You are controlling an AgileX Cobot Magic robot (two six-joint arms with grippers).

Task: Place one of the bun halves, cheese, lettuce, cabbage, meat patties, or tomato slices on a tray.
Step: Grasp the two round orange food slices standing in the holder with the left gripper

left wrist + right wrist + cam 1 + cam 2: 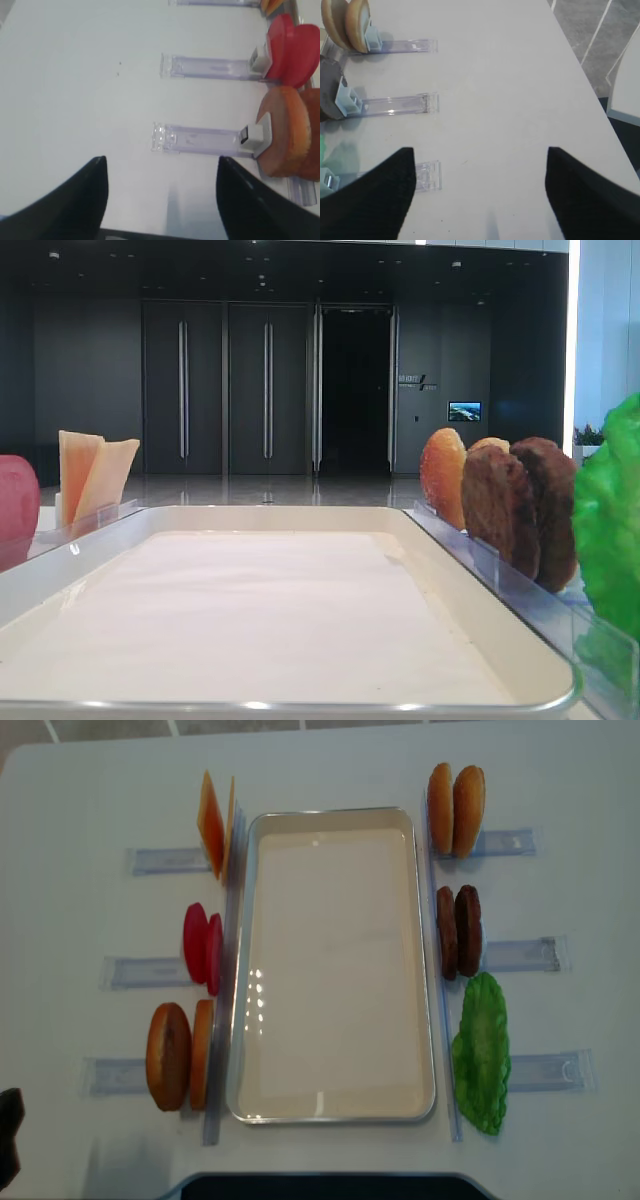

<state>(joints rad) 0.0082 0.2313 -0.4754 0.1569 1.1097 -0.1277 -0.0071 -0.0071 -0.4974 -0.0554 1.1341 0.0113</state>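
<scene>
The cream-white tray (pixel 240 970) lies empty in the middle of the table. On racks to its left stand cheese (pixel 213 823), tomato slices (pixel 203 948) and two bun halves (pixel 178 1056). To its right stand two more bun halves (pixel 455 796), meat patties (pixel 460 931) and lettuce (pixel 482 1055). Cabbage is out of view. My left gripper (pixel 161 160) hangs open over bare table, left of the near bun halves (pixel 286 132). My right gripper (pixel 480 150) is open too, over bare table right of the lettuce rack, holding nothing.
Clear plastic racks (pixel 520 954) stick out from each food stack toward the table's sides. The table's right edge (pixel 590 75) runs close beside the right gripper, with floor beyond. A dark strip (pixel 320 1186) borders the near table edge.
</scene>
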